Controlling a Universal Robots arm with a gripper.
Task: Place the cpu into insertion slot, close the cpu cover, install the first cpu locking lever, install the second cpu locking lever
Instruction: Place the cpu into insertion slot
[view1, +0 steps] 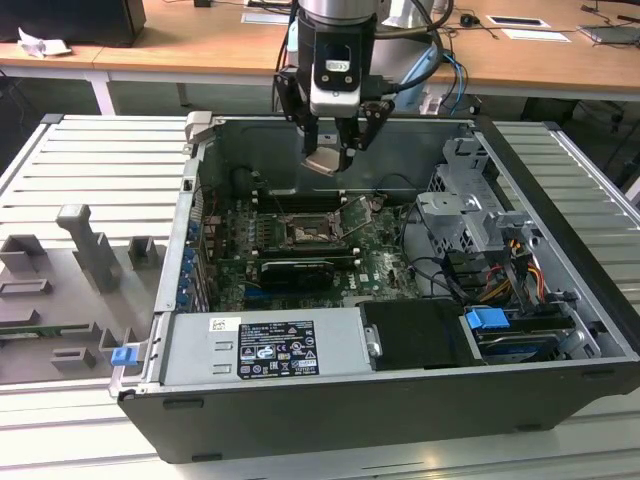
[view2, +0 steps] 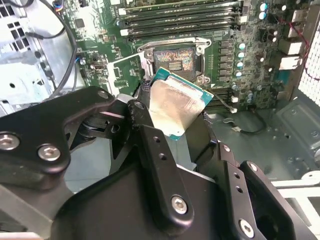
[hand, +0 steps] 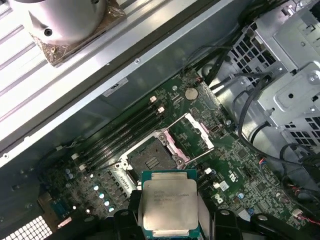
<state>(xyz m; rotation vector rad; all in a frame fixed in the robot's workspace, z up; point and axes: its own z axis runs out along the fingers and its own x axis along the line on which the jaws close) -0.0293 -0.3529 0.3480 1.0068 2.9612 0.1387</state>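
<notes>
Gripper (view1: 331, 152) pinches the cpu (hand: 170, 205) by two opposite edges. The chip sits tilted in the air above the motherboard (hand: 235, 165), well apart from it.

Handling, judged: light, thin and stiff, with a slick metal top and a delicate underside. The edges are the place to hold it, with the faces left untouched.

Beyond, the insertion slot (hand: 150, 161) is bare. The cpu cover (hand: 202, 131) stands open just beside it.

Count: one cpu, one slot, one cover.

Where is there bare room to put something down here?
The ribbed table on the exterior view's right of the case is bare. Crowded: the motherboard around the insertion slot, and cables by the drive cage.
</notes>
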